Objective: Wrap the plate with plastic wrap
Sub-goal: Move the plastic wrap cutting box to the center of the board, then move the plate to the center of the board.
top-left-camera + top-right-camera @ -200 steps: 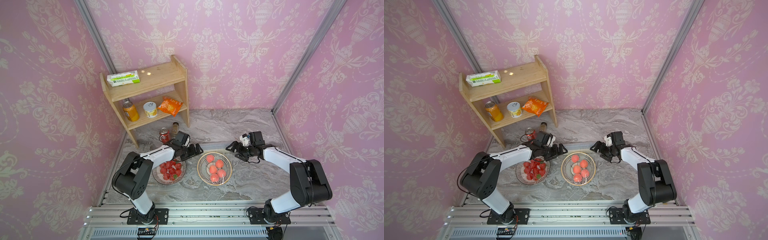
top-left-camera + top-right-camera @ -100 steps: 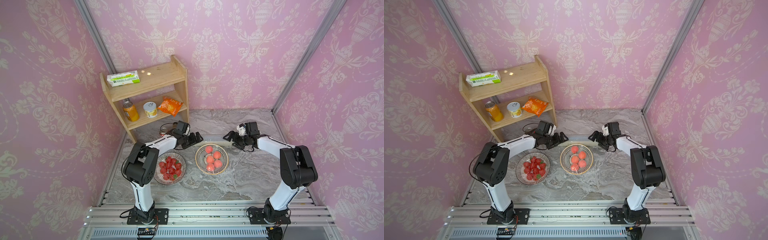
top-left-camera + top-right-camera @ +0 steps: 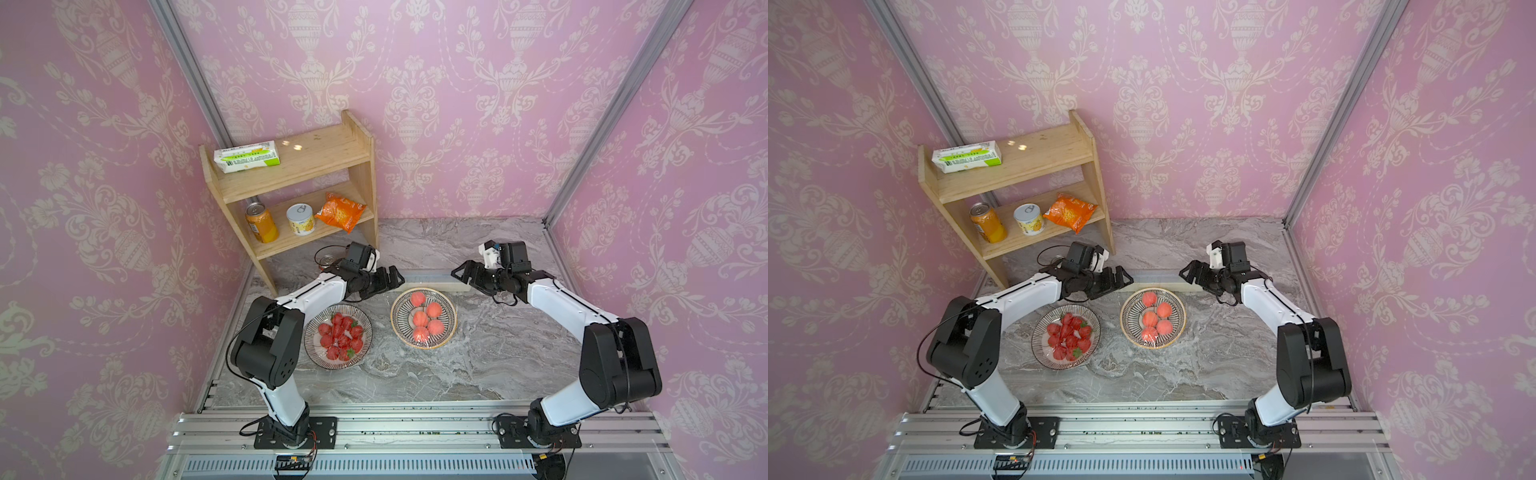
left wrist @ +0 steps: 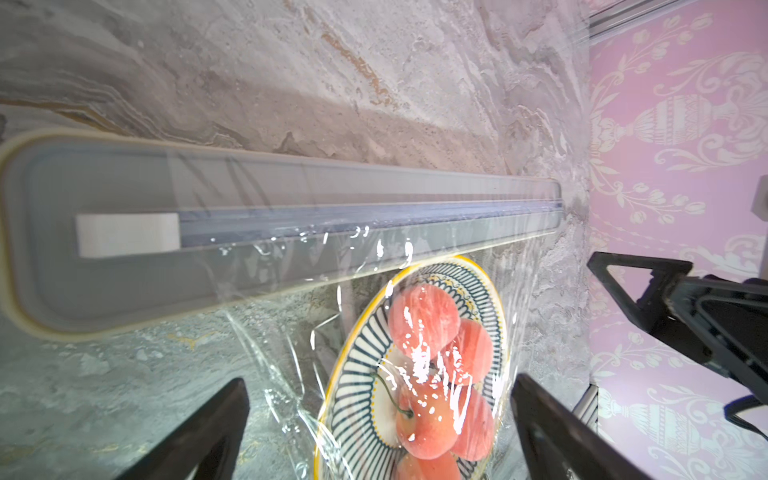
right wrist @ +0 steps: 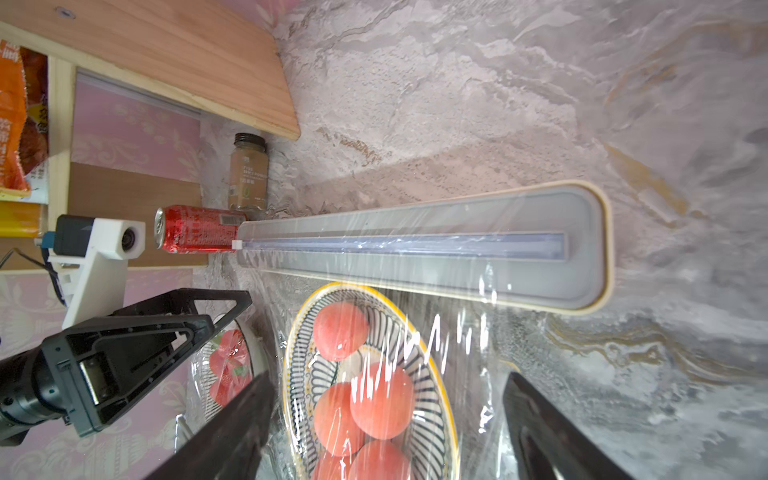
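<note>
Left gripper (image 3: pixel 396 277) and right gripper (image 3: pixel 461 276) both hang open and empty, having reached back from beside the round, striped, yellow-rimmed ceramic plate (image 3: pixel 451 322) of peaches to the long pale grey dispenser box (image 4: pixel 291 183). The thin, clear, crinkly plastic wrap (image 4: pixel 286 374) lies draped over that plate, seemingly still joined to the box, so cutting looks next, likely with the white slider (image 4: pixel 126 235)

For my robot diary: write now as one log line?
left tool: open | right tool: open | plastic wrap: draped over peach plate
</note>
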Tool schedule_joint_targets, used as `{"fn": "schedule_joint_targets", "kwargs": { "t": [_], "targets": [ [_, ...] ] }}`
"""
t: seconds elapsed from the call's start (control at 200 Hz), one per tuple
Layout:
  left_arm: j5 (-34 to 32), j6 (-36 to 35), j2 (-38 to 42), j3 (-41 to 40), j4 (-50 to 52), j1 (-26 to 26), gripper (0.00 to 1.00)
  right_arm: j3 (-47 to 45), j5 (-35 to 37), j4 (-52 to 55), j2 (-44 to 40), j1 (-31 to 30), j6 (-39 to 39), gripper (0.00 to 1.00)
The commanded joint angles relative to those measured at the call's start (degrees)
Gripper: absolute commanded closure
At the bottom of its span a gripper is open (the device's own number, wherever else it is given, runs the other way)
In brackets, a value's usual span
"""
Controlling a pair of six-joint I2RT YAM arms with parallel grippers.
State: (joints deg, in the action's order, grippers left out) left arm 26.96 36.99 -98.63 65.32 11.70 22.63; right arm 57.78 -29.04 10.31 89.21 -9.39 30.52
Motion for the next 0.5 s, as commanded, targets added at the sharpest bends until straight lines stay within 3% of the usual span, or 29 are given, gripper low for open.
{"fn": "schedule_joint_targets", "kwargs": {
  "t": [0.0,0.495],
  "targets": [
    [4.7,-0.4,-0.4,0.6,-1.6,1.5,0.01,-0.4,-2.8,-1.6,2.4,-3.1,-0.9,0.12],
    [6.6,0.5,-9.3,1.1,-7.1,3.1,0.01,1.4,-2.1,-2.3,12.6,-4.7,-0.4,0.14]
  ]
}}
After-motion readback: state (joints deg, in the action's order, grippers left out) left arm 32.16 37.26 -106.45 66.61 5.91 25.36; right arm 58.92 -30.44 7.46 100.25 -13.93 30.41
